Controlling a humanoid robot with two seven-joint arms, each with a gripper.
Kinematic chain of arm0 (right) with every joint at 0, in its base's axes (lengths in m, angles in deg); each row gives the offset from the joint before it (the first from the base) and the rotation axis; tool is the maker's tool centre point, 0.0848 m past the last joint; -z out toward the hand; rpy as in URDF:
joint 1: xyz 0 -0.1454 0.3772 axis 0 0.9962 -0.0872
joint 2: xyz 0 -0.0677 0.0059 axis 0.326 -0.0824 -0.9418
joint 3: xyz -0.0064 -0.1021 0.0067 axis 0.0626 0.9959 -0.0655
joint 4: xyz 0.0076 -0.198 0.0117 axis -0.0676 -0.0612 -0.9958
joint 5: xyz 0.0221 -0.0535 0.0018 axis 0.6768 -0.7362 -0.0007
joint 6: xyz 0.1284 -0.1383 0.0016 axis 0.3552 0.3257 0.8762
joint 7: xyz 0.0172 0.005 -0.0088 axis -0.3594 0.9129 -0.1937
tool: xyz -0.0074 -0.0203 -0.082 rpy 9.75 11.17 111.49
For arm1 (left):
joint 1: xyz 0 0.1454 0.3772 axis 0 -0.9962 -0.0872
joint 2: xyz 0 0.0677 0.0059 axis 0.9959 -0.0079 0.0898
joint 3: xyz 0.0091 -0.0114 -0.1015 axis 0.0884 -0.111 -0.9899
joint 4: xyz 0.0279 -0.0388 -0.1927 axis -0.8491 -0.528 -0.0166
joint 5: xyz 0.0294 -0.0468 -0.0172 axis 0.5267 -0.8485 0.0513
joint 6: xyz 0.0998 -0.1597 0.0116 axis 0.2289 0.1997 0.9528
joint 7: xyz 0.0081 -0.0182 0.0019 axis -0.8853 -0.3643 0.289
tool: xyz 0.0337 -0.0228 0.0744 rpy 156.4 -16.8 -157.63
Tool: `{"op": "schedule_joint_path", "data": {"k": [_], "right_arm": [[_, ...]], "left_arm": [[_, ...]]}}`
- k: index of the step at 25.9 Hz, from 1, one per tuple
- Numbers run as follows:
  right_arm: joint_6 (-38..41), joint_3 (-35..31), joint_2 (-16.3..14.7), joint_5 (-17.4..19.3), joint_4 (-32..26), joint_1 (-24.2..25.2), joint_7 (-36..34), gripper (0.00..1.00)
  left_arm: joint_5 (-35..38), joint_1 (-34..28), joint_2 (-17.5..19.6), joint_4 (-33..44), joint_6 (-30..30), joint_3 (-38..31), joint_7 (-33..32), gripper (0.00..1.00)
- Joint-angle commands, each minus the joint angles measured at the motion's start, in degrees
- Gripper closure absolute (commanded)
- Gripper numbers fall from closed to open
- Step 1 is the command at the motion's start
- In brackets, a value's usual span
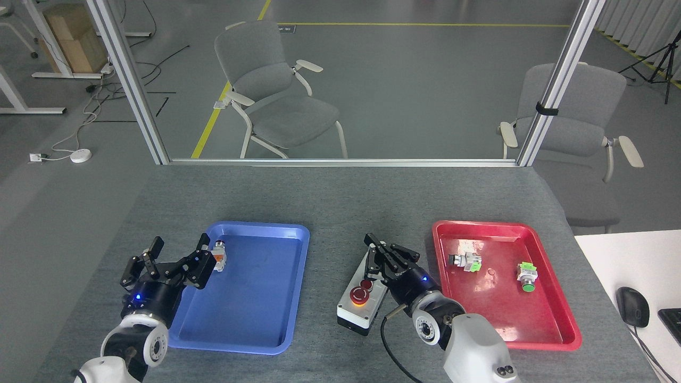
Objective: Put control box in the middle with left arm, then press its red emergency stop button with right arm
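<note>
Grey felt counter (330, 213) carried the rigid control box (357, 311), its red emergency stop button (360, 296) judged stiff and best pressed squarely from above, just nearside of the right gripper (384, 259) with jaws nearly together, left gripper (171, 256) spread empty.

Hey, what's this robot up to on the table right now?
A grey control box sits on the bare dark-grey table cloth between a blue plastic tray and a red plastic tray. The right gripper hovers over the far end of the box, fingers drawn together, not on the red mushroom-head emergency stop button, which shows uncovered. The left gripper is open and empty at the blue tray's left edge.
</note>
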Motion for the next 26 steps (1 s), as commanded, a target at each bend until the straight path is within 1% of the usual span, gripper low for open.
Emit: {"op": "schedule_joint_path", "data": {"k": [1, 2, 4, 6, 8, 11, 14, 16, 19, 24, 26], "right_arm": [[0.0, 1.7, 0.2, 0.0, 0.8, 0.2, 0.9, 1.00], [0.1, 2.3, 0.2, 0.0, 1.5, 0.3, 0.9, 1.00], [0.0, 3.0, 0.3, 0.0, 2.5, 0.3, 0.9, 1.00], [0.0, 3.7, 0.7, 0.0, 3.0, 0.5, 1.0, 1.00], [0.0, 4.1, 1.0, -0.1, 3.5, 0.6, 1.5, 1.00], [0.1, 4.4, 1.2, -0.2, 5.5, 0.6, 1.8, 1.00], [0.8, 5.2, 3.0, -0.6, 8.7, 0.6, 1.8, 1.00], [1.6, 5.8, 3.0, -0.7, 10.2, 0.6, 1.8, 1.00], [1.7, 5.9, 2.9, -0.6, 10.9, 0.6, 1.8, 1.00], [1.7, 5.8, 3.0, -0.7, 11.6, 0.7, 1.7, 1.00], [0.9, 5.1, 3.1, -0.4, 11.3, 0.6, 1.0, 1.00]], "left_arm": [[-0.3, 0.4, 0.1, -0.5, -0.3, -0.1, 0.2, 0.01], [-0.4, 0.1, 0.1, -0.4, -0.2, -0.2, 0.6, 0.01], [-0.7, -0.4, -0.4, 0.3, -0.5, -0.1, 4.3, 0.01], [-0.7, -0.2, -2.1, 0.1, -0.3, -0.1, 6.1, 0.01], [-0.6, 0.0, -2.8, 0.0, -0.4, -0.1, 6.0, 0.01], [-0.5, -0.2, -2.9, 0.2, -0.5, 0.4, 6.0, 0.01], [-0.5, -0.2, -2.9, 0.0, -0.5, 0.5, 5.9, 0.01], [-0.5, -0.2, -2.8, -0.1, -0.5, 0.5, 5.8, 0.01], [-0.5, -0.2, -2.8, 0.2, -0.8, 0.6, 5.1, 0.01], [-0.5, -0.1, -2.6, 0.1, -5.4, 0.5, 1.9, 0.01], [-0.5, -0.2, -2.3, 0.1, -6.3, 0.5, 1.5, 0.01]]}}
